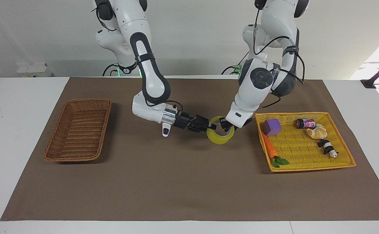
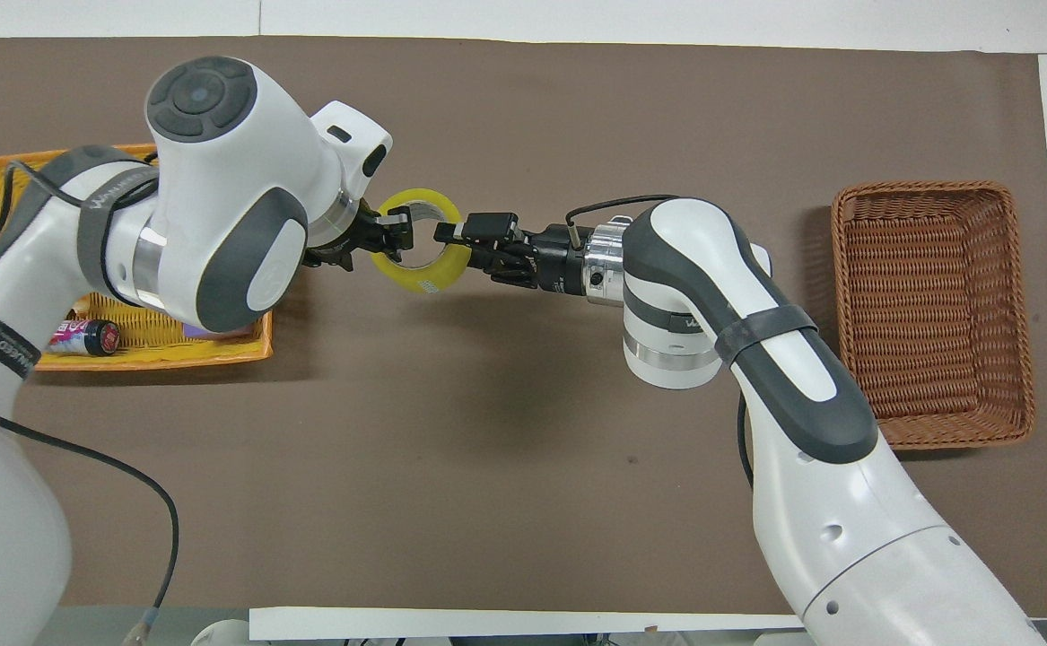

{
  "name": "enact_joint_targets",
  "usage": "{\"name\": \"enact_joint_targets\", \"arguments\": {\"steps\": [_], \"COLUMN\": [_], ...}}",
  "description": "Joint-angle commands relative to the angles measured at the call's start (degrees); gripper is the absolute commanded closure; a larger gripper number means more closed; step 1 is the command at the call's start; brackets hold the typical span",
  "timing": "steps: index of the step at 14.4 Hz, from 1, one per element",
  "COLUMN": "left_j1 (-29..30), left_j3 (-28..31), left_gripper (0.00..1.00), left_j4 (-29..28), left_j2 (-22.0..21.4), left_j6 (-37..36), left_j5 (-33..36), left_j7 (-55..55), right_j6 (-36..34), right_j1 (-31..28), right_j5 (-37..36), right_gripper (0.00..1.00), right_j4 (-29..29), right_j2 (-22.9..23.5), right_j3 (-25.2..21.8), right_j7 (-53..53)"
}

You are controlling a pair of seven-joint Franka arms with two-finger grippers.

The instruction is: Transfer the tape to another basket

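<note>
Handover point, mid-table, over the brown mat (image 1: 176,182). The tape (image 1: 221,136), a translucent yellow roll, was up off the mat between the two grippers, its hole tilted upward.

Right gripper (image 1: 211,125): reached in level from the right arm's end of the table, fingers closed on the roll's wall on that side, one finger inside the hole and one outside. It had hold of the tape.

Left gripper (image 1: 224,125): came down from above at the roll's other side, fingertips at the rim and hole. Whether its fingers were parted or pinching the wall could not be told from either view.

The wicker basket (image 1: 79,130) sat on the mat well apart from the right gripper, toward the right arm's end. The yellow mesh tray (image 1: 309,164) lay just beside the left gripper, toward the left arm's end, holding a purple block (image 1: 271,126), a toy carrot (image 1: 270,149), a small bottle (image 1: 305,123), a bread piece (image 1: 317,131) and a black-and-white figure (image 1: 327,148).
</note>
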Motion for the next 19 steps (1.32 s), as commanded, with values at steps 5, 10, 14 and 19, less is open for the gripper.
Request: {"name": "enact_joint_targets", "arguments": {"steps": [5, 10, 14, 19], "left_j1": [19.28, 34.17, 37.34, 34.72], "left_j3": [0.46, 0.81, 0.81, 0.11], "left_gripper": [0.0, 0.0, 0.0, 0.0], "left_j4": [4.81, 4.03, 3.76, 4.81], "left_j2": [-4.34, -5.31, -5.23, -8.65], "left_j6": [-9.17, -8.47, -5.58, -9.68], "left_j5": [0.06, 0.15, 0.15, 3.49], "left_j7": [11.33, 27.2, 27.37, 27.73], "right_j6": [-4.67, -26.01, -38.95, -45.55], "right_j1": [-7.84, -28.91, -46.58, -59.7], "right_j5": [-15.92, -34.99, -47.57, -62.87], "right_gripper": [1.0, 1.0, 1.0, 1.0], "right_j4": [0.7, 4.46, 10.27, 10.37], "right_j2": [-1.63, -3.22, -2.78, -2.69], "right_j3": [-0.33, -0.51, -0.42, -0.42], "right_j7": [-0.04, -0.39, -3.53, -18.84]}}
